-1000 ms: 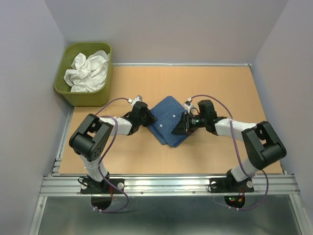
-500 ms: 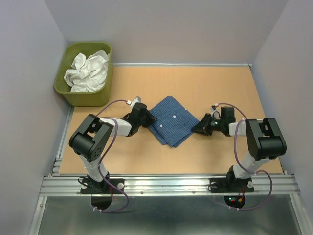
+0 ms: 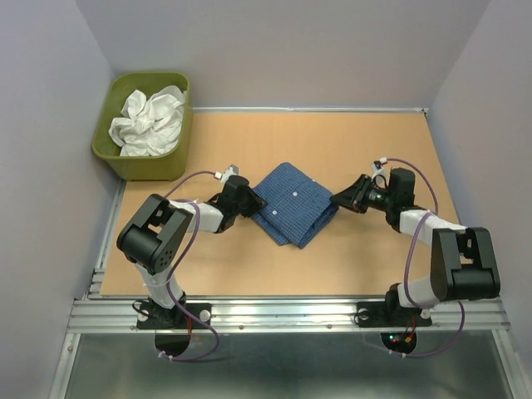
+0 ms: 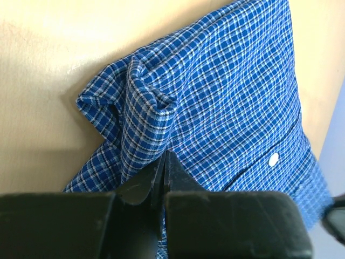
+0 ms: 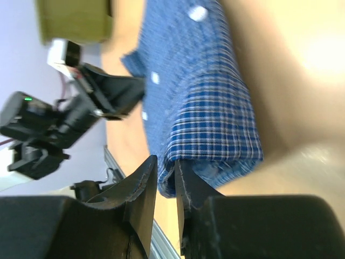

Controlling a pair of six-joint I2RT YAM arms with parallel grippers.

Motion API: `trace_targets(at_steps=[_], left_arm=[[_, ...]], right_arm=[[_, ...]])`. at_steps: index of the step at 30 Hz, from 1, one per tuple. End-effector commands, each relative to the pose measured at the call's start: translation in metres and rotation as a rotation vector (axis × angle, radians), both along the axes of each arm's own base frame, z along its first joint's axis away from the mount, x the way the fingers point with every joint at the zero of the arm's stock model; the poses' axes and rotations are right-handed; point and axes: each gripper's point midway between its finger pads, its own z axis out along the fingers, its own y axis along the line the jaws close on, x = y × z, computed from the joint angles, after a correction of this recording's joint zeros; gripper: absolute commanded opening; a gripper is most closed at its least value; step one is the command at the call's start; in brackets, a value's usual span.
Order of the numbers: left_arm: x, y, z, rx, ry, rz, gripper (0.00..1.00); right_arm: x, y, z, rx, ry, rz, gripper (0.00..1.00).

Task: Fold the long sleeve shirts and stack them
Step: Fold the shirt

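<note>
The dark blue checked shirt (image 3: 293, 204) lies folded in the middle of the table, its pale buttons facing up. My left gripper (image 3: 252, 202) is at its left corner. In the left wrist view the jaws (image 4: 164, 155) are shut on a raised fold of the checked cloth (image 4: 226, 97). My right gripper (image 3: 339, 202) is at the shirt's right corner. In the right wrist view its jaws (image 5: 166, 162) stand narrowly apart with the edge of the folded cloth (image 5: 215, 124) between them. The white garment (image 3: 150, 120) lies crumpled in the green tub.
The olive-green tub (image 3: 145, 169) stands at the table's back left corner, against the left wall. Grey walls close in the table on the left, back and right. The metal rail (image 3: 283, 314) with both arm bases runs along the near edge.
My right gripper has moved right, from over the shirt's middle to its right corner, and that corner now reaches farther right. The left gripper has stayed put.
</note>
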Motion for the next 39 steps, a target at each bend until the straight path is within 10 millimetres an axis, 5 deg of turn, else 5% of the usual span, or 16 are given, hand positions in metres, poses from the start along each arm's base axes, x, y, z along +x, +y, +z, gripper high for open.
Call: trace_targets(at_steps=[1, 11, 14, 21, 25, 29, 35, 39], left_arm=[[-0.023, 0.018, -0.024, 0.083, 0.089, -0.002, 0.11], [-0.025, 0.018, -0.027, 0.084, 0.1, -0.008, 0.11], [-0.025, 0.018, -0.023, 0.084, 0.093, -0.013, 0.11], [-0.027, 0.02, -0.021, 0.092, 0.087, -0.018, 0.11], [-0.028, 0.02, -0.021, 0.095, 0.085, -0.018, 0.11], [-0.028, 0.019, -0.02, 0.091, 0.084, -0.021, 0.11], [-0.032, 0.021, -0.02, 0.082, 0.094, -0.01, 0.11], [-0.038, 0.026, -0.027, 0.092, 0.115, 0.0, 0.11]], right_arm=[[0.025, 0.006, 0.049, 0.061, -0.149, 0.015, 0.25], [0.026, 0.002, -0.001, 0.052, -0.051, -0.036, 0.25], [0.022, -0.007, 0.004, -0.039, -0.052, -0.07, 0.25], [0.042, -0.022, 0.065, -0.144, -0.196, -0.133, 0.28], [0.053, -0.002, 0.082, -0.109, -0.224, -0.061, 0.31], [0.055, 0.04, 0.087, 0.005, -0.26, 0.014, 0.31], [0.066, 0.048, 0.037, 0.149, -0.168, -0.031, 0.29], [0.054, 0.025, -0.042, 0.103, -0.01, -0.112, 0.24]])
